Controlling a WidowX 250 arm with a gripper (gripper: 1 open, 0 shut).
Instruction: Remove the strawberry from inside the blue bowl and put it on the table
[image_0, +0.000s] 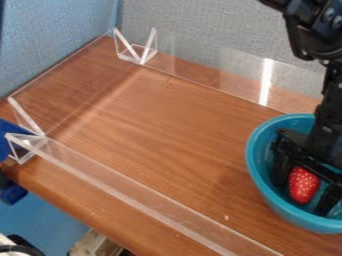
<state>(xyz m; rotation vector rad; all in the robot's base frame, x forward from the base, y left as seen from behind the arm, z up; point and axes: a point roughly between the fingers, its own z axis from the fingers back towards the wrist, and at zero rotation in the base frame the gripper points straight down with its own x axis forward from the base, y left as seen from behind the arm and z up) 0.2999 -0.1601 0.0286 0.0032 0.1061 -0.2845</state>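
The blue bowl (269, 187) sits at the right edge of the table (160, 120). Inside it lies the strawberry (305, 184), small, red and speckled. My gripper (309, 170) points straight down into the bowl and is open, its black fingers (285, 158) standing on either side of the strawberry's upper part. Whether the fingers touch the strawberry I cannot tell. The bowl's right part is cut off by the frame edge.
Low clear acrylic walls (120, 192) edge the tabletop, with triangular clear brackets at the far corner (135, 46) and the left corner (26, 140). A blue panel stands along the table's left side. Bare wood stretches left of the bowl.
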